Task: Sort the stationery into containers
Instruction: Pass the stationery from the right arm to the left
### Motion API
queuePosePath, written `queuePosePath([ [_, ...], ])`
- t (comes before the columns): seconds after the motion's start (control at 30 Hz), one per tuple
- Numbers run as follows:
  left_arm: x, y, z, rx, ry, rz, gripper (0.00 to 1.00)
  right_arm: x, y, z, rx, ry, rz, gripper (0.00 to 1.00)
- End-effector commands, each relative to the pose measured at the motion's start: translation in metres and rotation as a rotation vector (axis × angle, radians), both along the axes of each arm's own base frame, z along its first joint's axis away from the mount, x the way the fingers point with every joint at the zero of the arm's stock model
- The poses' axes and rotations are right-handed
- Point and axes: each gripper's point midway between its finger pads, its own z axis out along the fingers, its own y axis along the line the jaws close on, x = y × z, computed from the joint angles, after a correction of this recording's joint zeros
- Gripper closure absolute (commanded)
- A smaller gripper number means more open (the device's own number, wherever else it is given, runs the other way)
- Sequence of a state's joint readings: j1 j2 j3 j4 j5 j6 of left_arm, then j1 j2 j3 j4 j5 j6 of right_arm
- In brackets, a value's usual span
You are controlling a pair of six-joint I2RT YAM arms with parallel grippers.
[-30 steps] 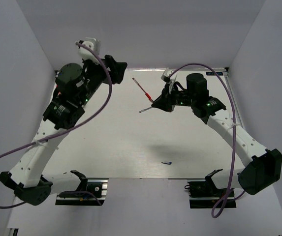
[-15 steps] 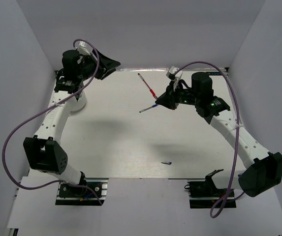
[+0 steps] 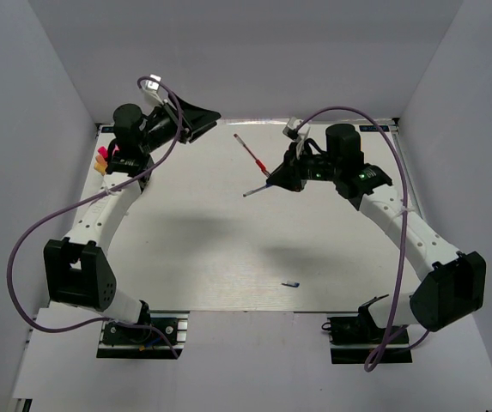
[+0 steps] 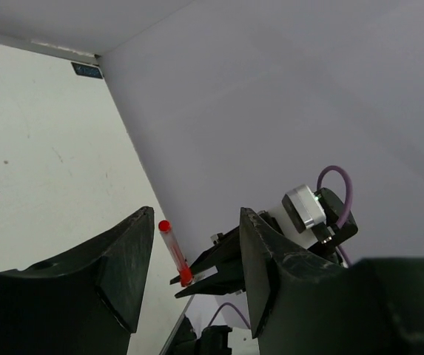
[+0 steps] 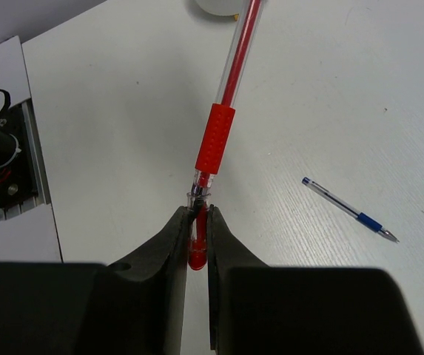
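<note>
Two pens are in view, one red and one blue, along with one small blue piece (image 3: 290, 284) alone at the lower middle of the counter (image 3: 203, 257). There are two pincers. The right pincer (image 3: 278, 178), just right of centre in the overhead view, is clenched on the red pen (image 3: 250, 154) close to its writing tip. The pen slants up and left from the jaws, off the counter. It has a clear barrel, a ribbed red grip and a red end cap. The blue pen (image 3: 258, 190) lies flat on the counter just below and left of that pincer, untouched; it is thin and clear with a blue band. The left pincer (image 3: 201, 114), raised at the upper left, is released and grasps nothing. The rim of the white bowl (image 5: 215, 6) shows at the top edge of the right wrist view.
</note>
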State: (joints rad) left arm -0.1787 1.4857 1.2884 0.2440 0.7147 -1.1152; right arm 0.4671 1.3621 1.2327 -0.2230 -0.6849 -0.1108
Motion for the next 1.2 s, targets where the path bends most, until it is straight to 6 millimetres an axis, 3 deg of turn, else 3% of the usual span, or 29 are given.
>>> queuePosePath([
  [0.0,-0.016,-0.002,0.022,-0.027,-0.066,-0.021,0.4,-0.001,0.008,0.03,0.048,-0.069,0.039,1.0],
  [0.33,-0.012,-0.011,-0.007,-0.015,-0.011,-0.039,0.45,-0.005,0.016,0.033,0.054,-0.079,0.078,1.0],
  [0.6,-0.011,-0.019,-0.004,-0.032,-0.02,-0.055,0.48,-0.01,0.024,0.03,0.051,-0.069,0.108,1.0],
  [1.0,-0.015,-0.03,-0.019,-0.018,0.034,-0.069,0.46,-0.012,0.031,0.031,0.051,-0.078,0.124,1.0],
  [1.17,-0.017,-0.034,-0.02,-0.017,0.037,-0.081,0.52,-0.01,0.031,0.032,0.05,-0.081,0.12,1.0],
])
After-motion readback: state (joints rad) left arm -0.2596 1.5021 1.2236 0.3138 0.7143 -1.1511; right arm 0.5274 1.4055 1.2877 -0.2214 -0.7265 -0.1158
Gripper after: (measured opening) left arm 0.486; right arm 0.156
